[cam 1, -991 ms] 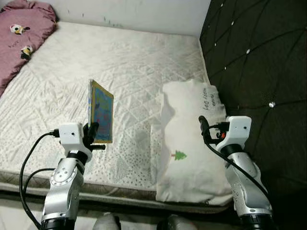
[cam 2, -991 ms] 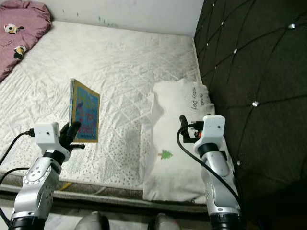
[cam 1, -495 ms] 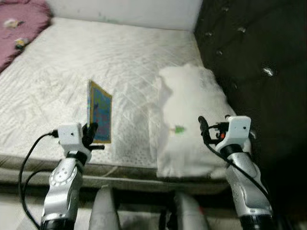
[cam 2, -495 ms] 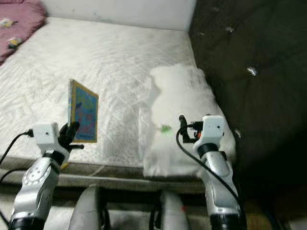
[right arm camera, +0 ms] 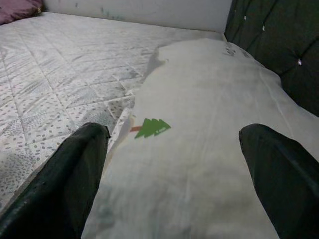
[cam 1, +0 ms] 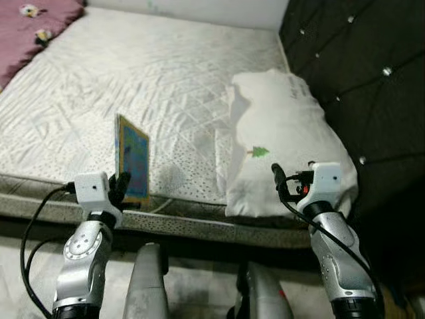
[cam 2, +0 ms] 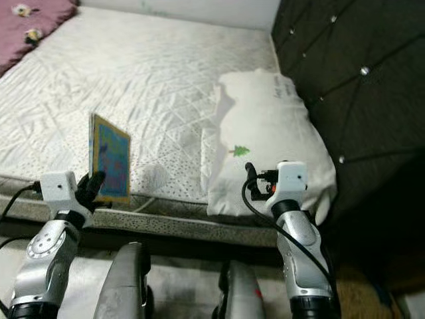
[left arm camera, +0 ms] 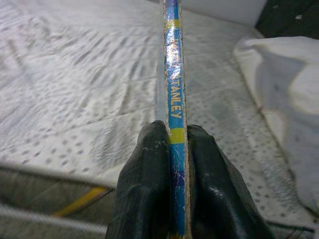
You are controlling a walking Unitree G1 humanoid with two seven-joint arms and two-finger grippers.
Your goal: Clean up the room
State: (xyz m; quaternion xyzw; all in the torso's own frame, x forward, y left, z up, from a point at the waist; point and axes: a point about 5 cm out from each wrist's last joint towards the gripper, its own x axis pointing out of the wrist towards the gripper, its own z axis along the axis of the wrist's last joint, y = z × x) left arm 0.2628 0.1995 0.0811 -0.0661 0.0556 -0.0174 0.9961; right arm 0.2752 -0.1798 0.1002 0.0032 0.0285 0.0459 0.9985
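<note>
Book [cam 1: 132, 158] stands upright on edge over the mattress [cam 1: 99, 86], pinched at its spine by the left gripper [left arm camera: 169, 164]. Right gripper [right arm camera: 172, 164] hovers spread wide, empty, above the white pillow [cam 1: 279, 133].

Before me is the bed [cam 1: 99, 86], its white quilted cover stitched in diamonds and dotted along the near edge. A white pillow [cam 1: 285, 143] with a small green tree print lies on my right side of it, close against the dark tufted headboard [cam 1: 358, 66]. At the far left corner lies a dusky pink blanket [cam 1: 33, 23] with small cartoon figures. Below the near edge runs the pale floor [cam 1: 199, 292].
</note>
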